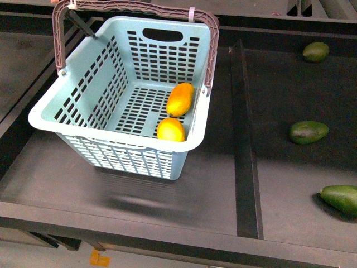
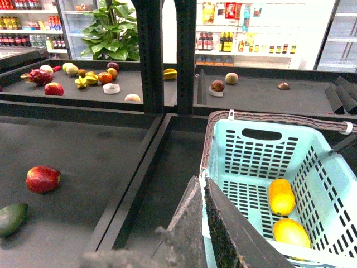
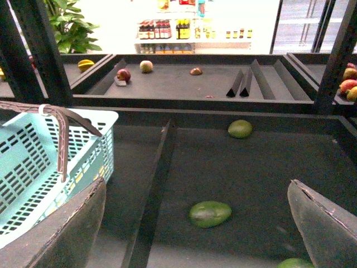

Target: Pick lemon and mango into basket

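Basket (image 1: pixel 120 89) is sitting tilted on the dark shelf (image 1: pixel 212 184), teal lattice walls, brownish-purple handle (image 1: pixel 134 8) arching over the far rim. Both task fruits are lying inside on its floor: mango (image 1: pixel 180 99) toward the back, lemon (image 1: pixel 170 129) just in front of it, near the front wall, the two looking close to touching.

Left gripper (image 2: pixel 202 192) is showing its jaws pressed together, almost no gap between the two dark pads, nothing visibly pinched between them. Its tips are sitting well short of the basket, only overlapping its left side in the view; lemon and mango are lying farther off to the right, inside the basket. Off to the other side of this claw, a red mango (image 2: pixel 43 178) and a green fruit (image 2: pixel 11 218) are lying in the neighbouring bay.

Right gripper (image 3: pixel 195 223) is spread wide, fingers (image 3: pixel 67 229) at opposite edges of its wrist view, holding nothing. One green avocado (image 3: pixel 210 214) is lying between the spread jaws, further out on the shelf; another (image 3: pixel 240 129) well beyond it. Basket corner is sitting beside one finger.

Neither arm is showing in the front view.
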`<control>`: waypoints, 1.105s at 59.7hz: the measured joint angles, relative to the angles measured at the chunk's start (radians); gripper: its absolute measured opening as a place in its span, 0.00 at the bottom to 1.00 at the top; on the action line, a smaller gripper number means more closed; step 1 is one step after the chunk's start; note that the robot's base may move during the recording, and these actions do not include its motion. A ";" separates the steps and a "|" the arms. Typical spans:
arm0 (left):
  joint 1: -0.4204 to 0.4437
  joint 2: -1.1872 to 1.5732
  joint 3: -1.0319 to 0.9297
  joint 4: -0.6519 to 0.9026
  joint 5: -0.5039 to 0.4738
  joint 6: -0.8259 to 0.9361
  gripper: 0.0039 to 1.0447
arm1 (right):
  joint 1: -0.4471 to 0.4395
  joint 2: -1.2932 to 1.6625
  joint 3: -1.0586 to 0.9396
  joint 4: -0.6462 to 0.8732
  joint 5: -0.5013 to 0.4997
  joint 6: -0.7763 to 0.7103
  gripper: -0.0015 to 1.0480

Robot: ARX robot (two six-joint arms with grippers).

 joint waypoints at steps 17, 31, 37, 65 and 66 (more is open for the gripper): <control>0.000 -0.188 0.000 -0.193 0.000 0.000 0.03 | 0.000 0.000 0.000 0.000 0.000 0.000 0.92; 0.000 -0.190 0.000 -0.196 0.000 0.000 0.03 | 0.000 0.000 0.000 0.000 0.000 0.000 0.92; 0.000 -0.190 0.000 -0.196 0.000 0.000 0.03 | 0.000 0.000 0.000 0.000 0.000 0.000 0.92; 0.000 -0.190 0.000 -0.196 0.000 0.002 0.94 | 0.000 0.000 0.000 0.000 0.000 0.000 0.92; 0.000 -0.190 0.000 -0.196 0.000 0.002 0.94 | 0.000 0.000 0.000 0.000 0.000 0.000 0.92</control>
